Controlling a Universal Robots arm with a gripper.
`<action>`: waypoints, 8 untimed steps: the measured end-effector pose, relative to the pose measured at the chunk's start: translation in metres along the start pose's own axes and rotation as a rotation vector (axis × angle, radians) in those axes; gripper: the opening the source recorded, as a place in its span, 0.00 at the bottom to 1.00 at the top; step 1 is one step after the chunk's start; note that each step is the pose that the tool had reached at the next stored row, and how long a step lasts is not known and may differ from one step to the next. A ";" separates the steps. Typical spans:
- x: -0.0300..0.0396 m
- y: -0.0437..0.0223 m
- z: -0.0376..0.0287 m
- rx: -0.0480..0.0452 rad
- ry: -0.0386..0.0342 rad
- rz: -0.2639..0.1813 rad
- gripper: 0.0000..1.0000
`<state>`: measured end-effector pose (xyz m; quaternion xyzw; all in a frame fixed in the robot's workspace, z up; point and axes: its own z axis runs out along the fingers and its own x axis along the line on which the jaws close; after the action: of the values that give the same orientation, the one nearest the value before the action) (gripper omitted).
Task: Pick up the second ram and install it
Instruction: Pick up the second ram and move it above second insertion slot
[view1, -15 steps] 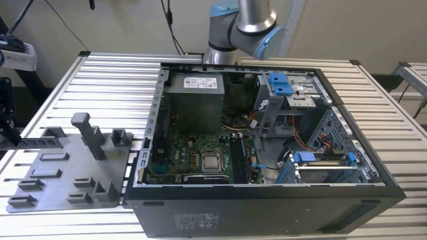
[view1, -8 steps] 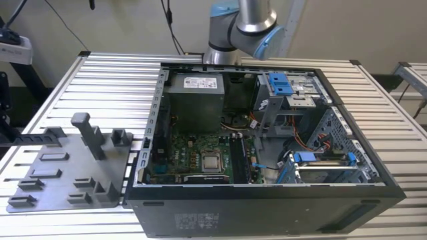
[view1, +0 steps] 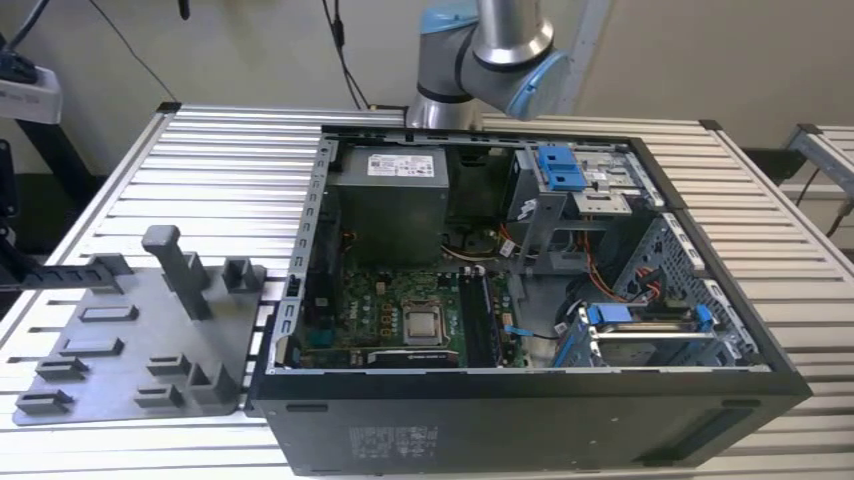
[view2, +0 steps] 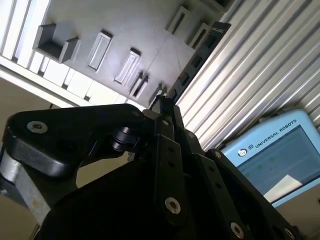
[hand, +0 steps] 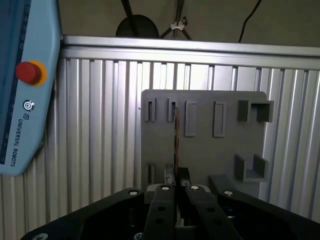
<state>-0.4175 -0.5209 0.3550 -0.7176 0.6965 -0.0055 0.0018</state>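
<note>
Nearest, in both wrist views: one gripper, closed down to a sliver and clamped on one slim dark stick, the second ram, seen edge-on and reaching out past the fingertips. Well beyond the stick, apart from it: one grey holder plate. Counted on that plate in the first wrist view: four narrow slots in one row, plus two open brackets. Under the plate, one table of ribbed metal slats. Off to one side of the plate, one blue-edged pendant with one red button. In the exterior view, nearest: one open computer case. Just beside it, at the exterior view's left, the holder plate with one tall post. Farthest: one robot arm, rising behind the case.
</note>
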 end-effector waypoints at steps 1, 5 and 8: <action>0.0000 -0.0001 -0.0011 0.0001 -0.0001 0.000 0.14; 0.0000 -0.0001 -0.0061 0.0002 -0.0003 0.001 0.14; 0.0001 -0.0002 -0.0106 0.0002 -0.0003 0.001 0.14</action>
<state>-0.4175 -0.5209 0.3656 -0.7174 0.6967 -0.0055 0.0020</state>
